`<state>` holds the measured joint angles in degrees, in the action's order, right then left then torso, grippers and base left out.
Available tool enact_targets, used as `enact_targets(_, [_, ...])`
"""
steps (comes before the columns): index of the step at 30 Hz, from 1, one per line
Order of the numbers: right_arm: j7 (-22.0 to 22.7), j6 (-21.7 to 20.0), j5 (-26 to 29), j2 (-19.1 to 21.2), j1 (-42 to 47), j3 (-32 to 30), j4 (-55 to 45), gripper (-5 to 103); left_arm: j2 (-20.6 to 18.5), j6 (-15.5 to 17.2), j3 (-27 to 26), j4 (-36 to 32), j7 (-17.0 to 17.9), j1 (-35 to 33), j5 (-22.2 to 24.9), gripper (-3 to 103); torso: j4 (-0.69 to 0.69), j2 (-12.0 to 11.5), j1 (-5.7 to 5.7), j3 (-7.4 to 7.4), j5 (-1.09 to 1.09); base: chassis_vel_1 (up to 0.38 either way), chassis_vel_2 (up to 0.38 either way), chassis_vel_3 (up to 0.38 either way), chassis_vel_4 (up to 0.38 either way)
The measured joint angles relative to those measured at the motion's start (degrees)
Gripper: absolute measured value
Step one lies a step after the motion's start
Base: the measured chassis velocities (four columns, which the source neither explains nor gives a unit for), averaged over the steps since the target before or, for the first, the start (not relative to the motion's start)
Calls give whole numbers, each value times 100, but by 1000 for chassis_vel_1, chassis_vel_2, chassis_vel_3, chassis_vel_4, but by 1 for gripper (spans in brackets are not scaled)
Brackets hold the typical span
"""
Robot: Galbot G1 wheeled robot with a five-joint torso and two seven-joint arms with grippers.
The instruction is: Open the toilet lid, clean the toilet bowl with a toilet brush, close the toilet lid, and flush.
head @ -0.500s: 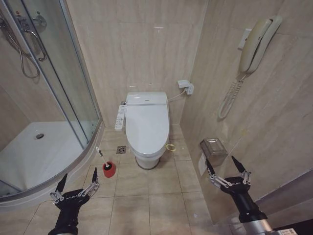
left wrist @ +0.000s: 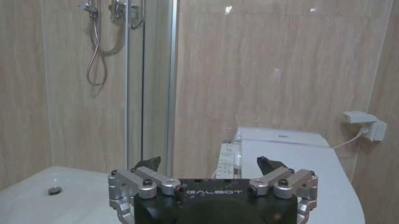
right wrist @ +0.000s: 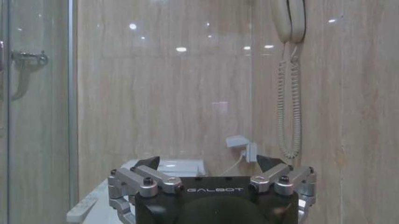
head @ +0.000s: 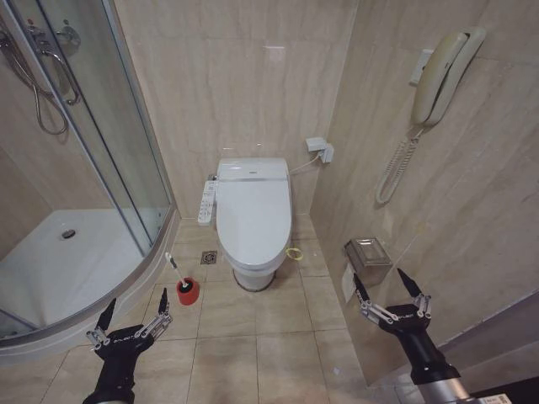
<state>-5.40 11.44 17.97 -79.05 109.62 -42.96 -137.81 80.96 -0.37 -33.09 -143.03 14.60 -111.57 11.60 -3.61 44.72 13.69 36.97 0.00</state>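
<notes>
Against the back wall: toilet lid [head: 253,215] down | toilet brush [head: 176,269] untouched in holder | left end effector [head: 132,316], right end effector [head: 390,290] spread wide, empty | nothing done yet

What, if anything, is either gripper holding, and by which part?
Nothing is held. The left gripper and right gripper both hang open, low and well short of the glossy white oval toilet lid.

The glossy white toilet lid [head: 253,217] lies shut over the toilet bowl [head: 253,273]; left of the bowl, the toilet brush [head: 175,266] leans in its red holder [head: 188,292]
</notes>
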Motion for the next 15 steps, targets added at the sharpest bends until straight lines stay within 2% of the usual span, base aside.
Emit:
enact_targets(5, [-205, 4, 38, -5, 0, 2, -1, 100, 0, 0, 0, 0, 0, 0, 0, 100, 0, 0, 0, 0, 0, 0, 0, 0, 0])
enact_targets(12, [-204, 11, 70, 12, -34, 9, 13, 100, 0, 0, 0, 0, 0, 0, 0, 100, 0, 1, -2, -1, 1, -26, 29, 36, -36])
enact_targets(15, [-202, 18, 102, 21, -40, 9, 16, 100, 0, 0, 0, 0, 0, 0, 0, 100, 0, 0, -2, -1, 0, -142, 111, 128, -112])
